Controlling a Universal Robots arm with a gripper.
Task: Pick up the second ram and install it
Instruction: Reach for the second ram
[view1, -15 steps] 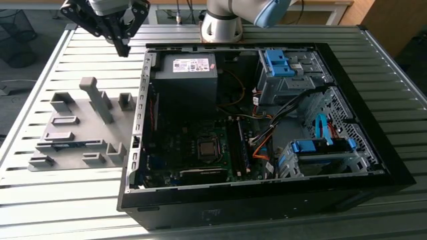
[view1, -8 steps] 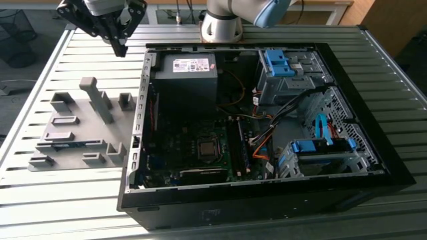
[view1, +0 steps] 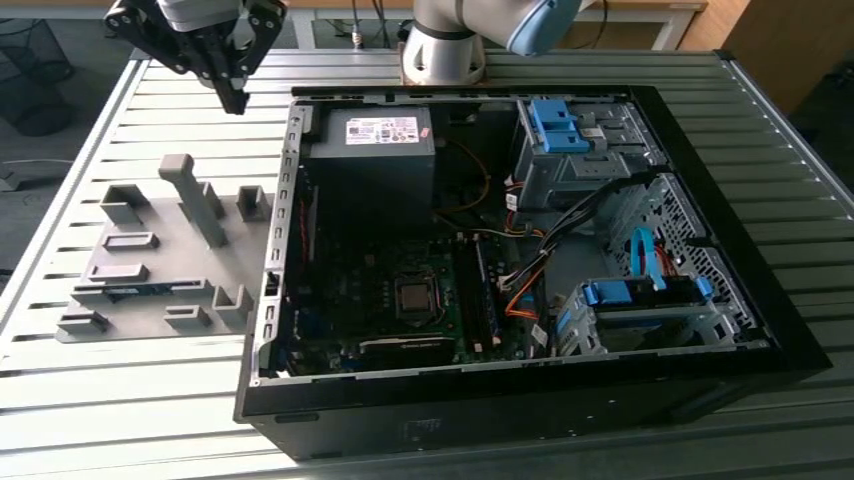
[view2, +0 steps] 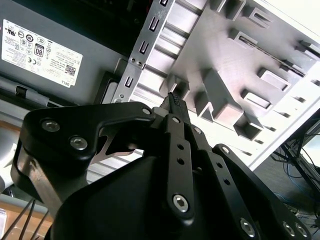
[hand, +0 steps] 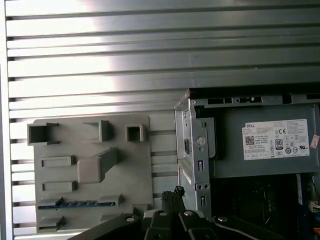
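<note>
1. The gripper (view1: 238, 100) hangs over the far part of the slatted metal table (view1: 174, 120), towards the exterior view's left, beside the far left corner of the open computer case (view1: 534, 420).
2. Its two black fingers are pressed together at the tips in both wrist views (view2: 174, 100) (hand: 173, 194), with nothing between them.
3. The blue memory stick (view1: 140, 290) stands on its long edge in a slot near the near end of the grey holder tray (view1: 160, 225), between two low grey blocks. It is well apart from the gripper.
4. In the first wrist view the blue memory stick (hand: 80, 203) shows as a thin blue strip set along its slot in the tray (hand: 135, 170).
5. The tray lies on the table just beside the case, on the exterior view's left. It carries several grey blocks and one tall slanted post (view1: 200, 200).
6. The case lies on its side with its cover off.
7. The grey power supply (view1: 374, 165) sits in the case's far left corner and bears a white label. The green motherboard (view1: 387, 290) is nearer.
8. Blue drive brackets (view1: 554, 125) stand on the case's right side, with orange and black cables running between them.
9. In the second wrist view the closed fingertips point towards the edge of the case beside the power supply (view2: 100, 45).
</note>
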